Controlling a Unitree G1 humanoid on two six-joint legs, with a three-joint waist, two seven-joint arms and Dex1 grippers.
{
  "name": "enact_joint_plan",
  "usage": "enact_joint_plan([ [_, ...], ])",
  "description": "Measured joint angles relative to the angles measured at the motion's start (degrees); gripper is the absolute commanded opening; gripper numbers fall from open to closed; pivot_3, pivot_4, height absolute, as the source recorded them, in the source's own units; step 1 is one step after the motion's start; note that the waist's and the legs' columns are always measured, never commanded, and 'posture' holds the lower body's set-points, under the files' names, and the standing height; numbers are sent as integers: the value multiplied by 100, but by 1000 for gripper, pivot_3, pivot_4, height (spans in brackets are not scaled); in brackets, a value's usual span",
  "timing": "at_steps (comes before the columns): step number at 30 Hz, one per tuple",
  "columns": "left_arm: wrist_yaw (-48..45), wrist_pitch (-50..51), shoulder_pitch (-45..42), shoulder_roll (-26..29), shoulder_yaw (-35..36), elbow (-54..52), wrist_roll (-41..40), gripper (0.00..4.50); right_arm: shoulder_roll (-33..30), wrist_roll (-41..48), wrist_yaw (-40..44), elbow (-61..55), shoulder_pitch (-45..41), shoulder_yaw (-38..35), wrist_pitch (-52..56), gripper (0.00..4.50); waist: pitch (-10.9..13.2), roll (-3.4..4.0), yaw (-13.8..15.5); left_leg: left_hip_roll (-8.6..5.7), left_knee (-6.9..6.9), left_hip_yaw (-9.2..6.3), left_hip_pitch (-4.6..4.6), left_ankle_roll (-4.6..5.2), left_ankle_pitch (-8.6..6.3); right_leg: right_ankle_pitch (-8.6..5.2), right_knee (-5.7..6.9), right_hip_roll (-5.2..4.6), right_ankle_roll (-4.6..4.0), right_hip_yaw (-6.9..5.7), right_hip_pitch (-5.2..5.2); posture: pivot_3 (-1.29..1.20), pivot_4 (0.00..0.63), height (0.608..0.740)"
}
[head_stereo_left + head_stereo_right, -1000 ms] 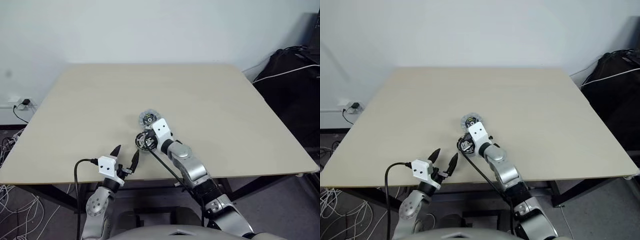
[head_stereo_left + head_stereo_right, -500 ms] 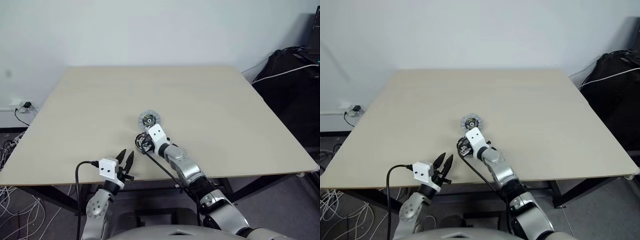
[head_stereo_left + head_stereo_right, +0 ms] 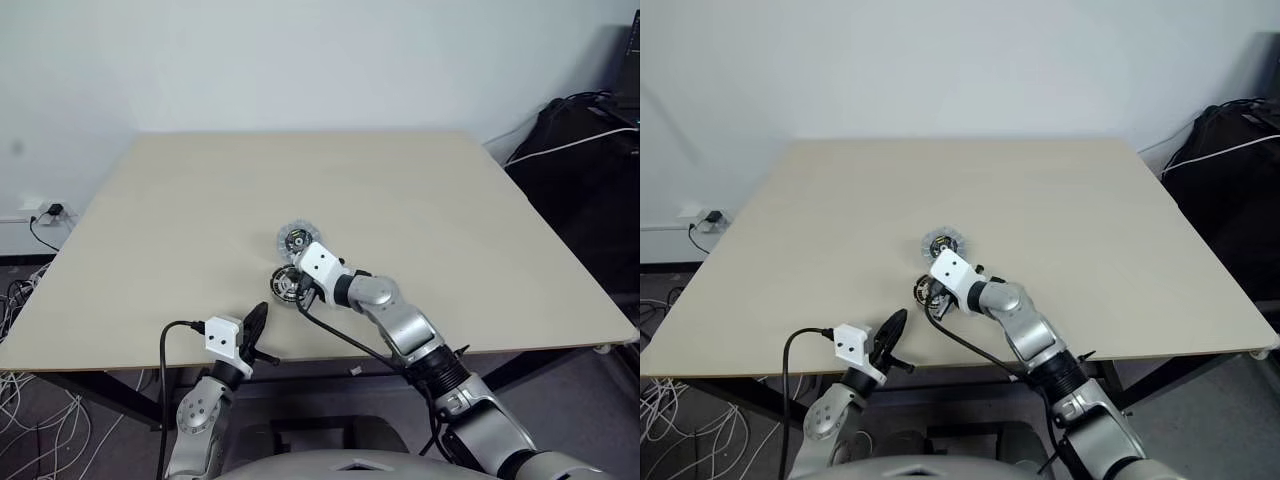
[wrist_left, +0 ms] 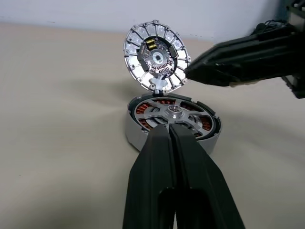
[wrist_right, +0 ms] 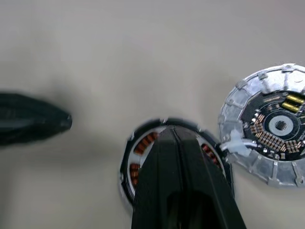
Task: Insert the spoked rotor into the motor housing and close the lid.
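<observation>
The round motor housing (image 4: 143, 129) sits near the table's front middle, with copper windings inside. The silver spoked rotor (image 4: 170, 113) lies in it. The lid (image 4: 155, 59) stands tilted up at the housing's far edge, its dark-centred face toward me. My right gripper (image 3: 300, 288) is shut and empty, pointing nearly level over the housing (image 5: 131, 167). In the left wrist view its tip (image 4: 188, 72) lies right beside the lid's rim; I cannot tell whether it touches. My left gripper (image 3: 262, 318) is shut and empty at the table's front edge, pointing at the housing from a short way off.
The pale table (image 3: 450, 220) stretches wide behind and beside the motor. A black bag (image 3: 590, 150) with a white cable stands past the table's right edge. A wall socket is on the wall and cables (image 3: 45, 210) lie on the floor at the left.
My left gripper has closed from wide open. The right arm's elbow has swung out to the right and its wrist has turned, with the shut gripper staying over the housing.
</observation>
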Motion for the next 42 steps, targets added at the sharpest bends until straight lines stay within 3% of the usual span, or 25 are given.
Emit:
enact_joint_plan([
  [2, -7, 0, -8, 0, -5, 10, 0, 34, -225, -106, 255, 0, -104, 145, 2, 0, 0, -1, 0, -3, 0, 2, 1, 0, 0, 0, 0, 0, 0, 0, 0, 0, 0, 740],
  [5, -5, 0, -30, -1, -15, 32, 4, 0, -503, -278, 614, 7, -265, 378, -2, 621, 0, -1, 0, -3, 0, 1, 1, 0, 0, 0, 0, 1, 0, 0, -1, 0, 0, 740],
  [12, 52, 7, -69, -9, -45, 34, 7, 0, -612, -539, 1009, 147, -578, 660, -128, 2832, 0, -1, 2, -4, 1, 3, 1, 0, 0, 1, 0, 1, 0, 0, 0, 0, 0, 740],
  [28, 201, 270, 2, -45, -171, -197, 9, 0, -822, -1079, 1818, 958, -1127, 1005, -679, 2832, 0, -1, 3, -5, 1, 4, 1, -1, 0, 2, -1, 2, 1, 0, 0, 0, 0, 740],
  [42, 281, 296, 81, -64, -197, -267, -3, 0, -616, -1256, 2019, 1478, -1315, 1047, -955, 2832, 0, 0, 5, -6, 2, 4, 1, -2, 1, 3, 0, 2, 0, -1, 1, 0, 0, 740],
])
